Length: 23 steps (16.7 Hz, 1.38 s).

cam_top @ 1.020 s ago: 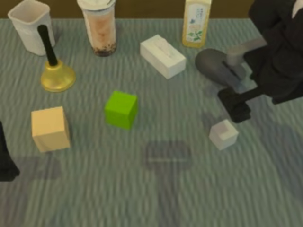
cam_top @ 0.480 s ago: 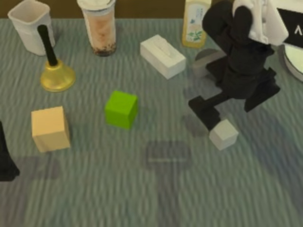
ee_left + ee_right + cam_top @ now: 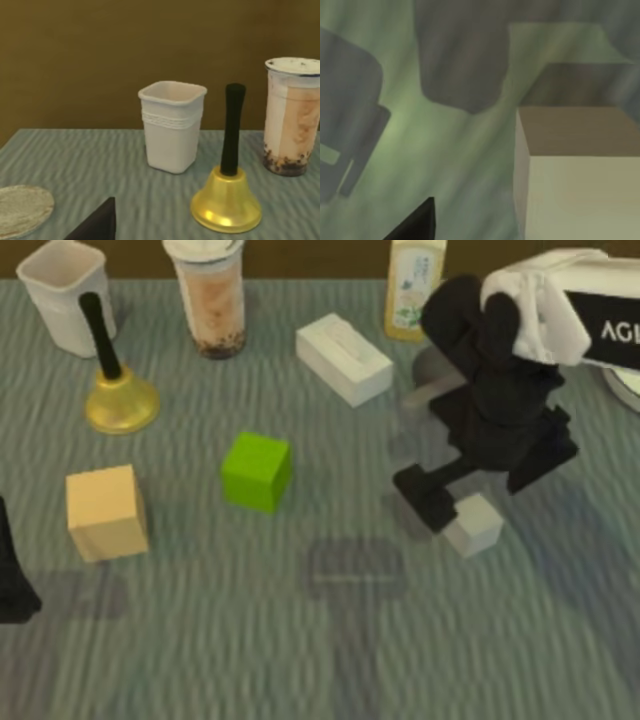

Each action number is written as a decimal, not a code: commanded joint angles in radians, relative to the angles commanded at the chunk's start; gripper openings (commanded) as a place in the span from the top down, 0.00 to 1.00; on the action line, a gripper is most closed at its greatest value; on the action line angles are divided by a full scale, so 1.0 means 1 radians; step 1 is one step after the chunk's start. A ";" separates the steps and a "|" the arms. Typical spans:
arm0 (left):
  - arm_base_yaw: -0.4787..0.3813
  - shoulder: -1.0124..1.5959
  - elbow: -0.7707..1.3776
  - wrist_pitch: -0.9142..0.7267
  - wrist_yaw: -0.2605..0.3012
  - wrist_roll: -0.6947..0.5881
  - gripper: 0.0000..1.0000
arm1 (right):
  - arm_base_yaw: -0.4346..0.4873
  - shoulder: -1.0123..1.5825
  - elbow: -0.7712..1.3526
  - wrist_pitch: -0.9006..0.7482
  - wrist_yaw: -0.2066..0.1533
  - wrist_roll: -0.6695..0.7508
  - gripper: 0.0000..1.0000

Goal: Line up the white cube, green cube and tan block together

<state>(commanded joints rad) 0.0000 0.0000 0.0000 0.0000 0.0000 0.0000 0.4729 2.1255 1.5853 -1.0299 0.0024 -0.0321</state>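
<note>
Right gripper (image 3: 452,508) low over the white cube (image 3: 477,526), grip state can't be told | one green cube (image 3: 257,471) mid-table, one tan block (image 3: 105,511) at left, all three apart | left gripper (image 3: 12,585) parked at left edge | one bell (image 3: 120,396), two cups (image 3: 62,292)

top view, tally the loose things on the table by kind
blocks: 3 (white cube, green cube, tan block)
cups: 2 (white cup, drink cup)
bell: 1
white box: 1
bottle: 1
total: 8
</note>
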 joint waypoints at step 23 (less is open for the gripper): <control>0.000 0.000 0.000 0.000 0.000 0.000 0.00 | 0.003 0.076 -0.114 0.189 0.001 0.004 1.00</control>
<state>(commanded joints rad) 0.0000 0.0000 0.0000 0.0000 0.0000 0.0000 0.4759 2.2012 1.4714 -0.8410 0.0031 -0.0282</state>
